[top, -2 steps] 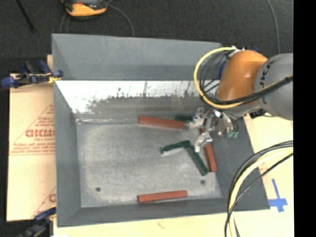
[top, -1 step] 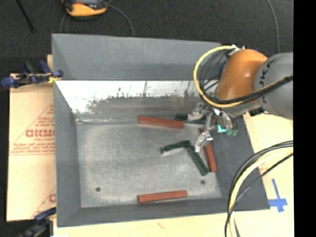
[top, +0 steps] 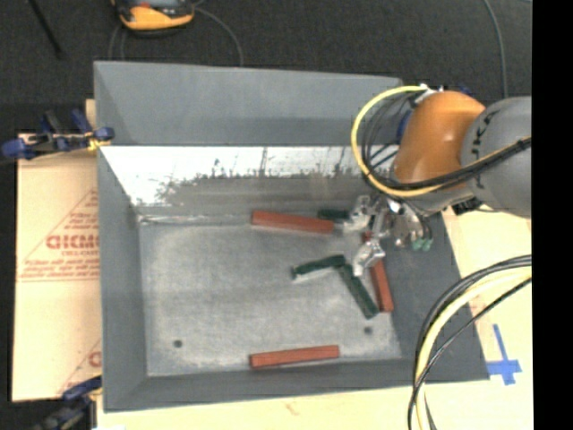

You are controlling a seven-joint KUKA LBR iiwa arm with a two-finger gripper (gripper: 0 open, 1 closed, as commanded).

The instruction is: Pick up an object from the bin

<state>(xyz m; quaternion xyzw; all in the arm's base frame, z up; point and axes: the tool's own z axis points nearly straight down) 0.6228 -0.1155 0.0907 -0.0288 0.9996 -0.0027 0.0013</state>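
My gripper (top: 363, 237) hangs low at the bin's right side, open, with nothing between its fingers (top: 366, 258). A red-brown bar (top: 291, 223) lies just left of it, pointing at the upper finger, and a small dark green piece (top: 333, 213) sits at that bar's right end. Below the gripper, two dark green bars meet in a V: one (top: 320, 267) runs left, the other (top: 358, 292) slants down to the right. A second red-brown bar (top: 382, 285) lies along the right wall, its top end under the lower finger.
A third red-brown bar (top: 295, 357) lies flat by the bin's front wall. The arm, with its orange cover and looped cables, reaches over the bin's right rim. The bin's right wall stands close behind the gripper.
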